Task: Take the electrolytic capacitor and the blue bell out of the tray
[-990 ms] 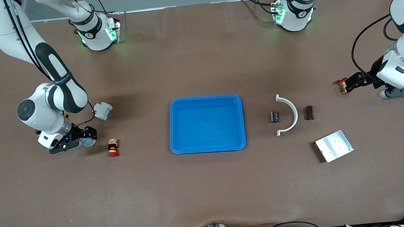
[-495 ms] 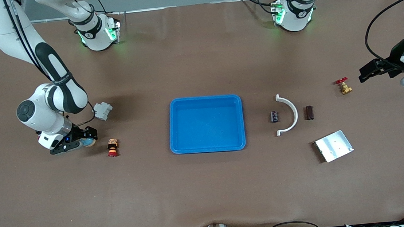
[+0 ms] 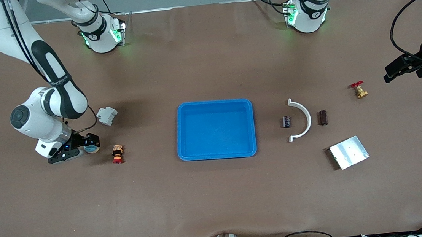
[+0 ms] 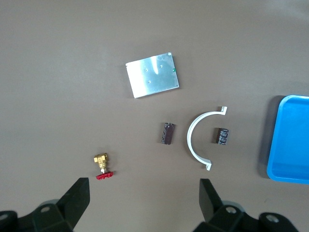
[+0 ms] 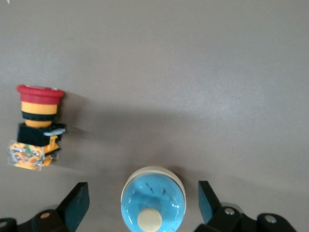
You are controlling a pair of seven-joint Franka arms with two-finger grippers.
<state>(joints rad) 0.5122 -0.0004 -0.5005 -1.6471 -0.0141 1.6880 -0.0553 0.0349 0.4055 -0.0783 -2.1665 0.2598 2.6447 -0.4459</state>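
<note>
One blue tray sits mid-tabletop. Toward the left arm's end lie one capacitor, one white arc, one dark block, one brass valve and one metal plate. The left tool hangs spread and empty near that edge, its arm partly cut off. The right tool straddles the single bell, unclenched, between one grey part and one red button.

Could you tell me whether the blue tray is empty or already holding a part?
Empty: the blue tray shows only bare floor; the capacitor lies on the table beside it.
</note>
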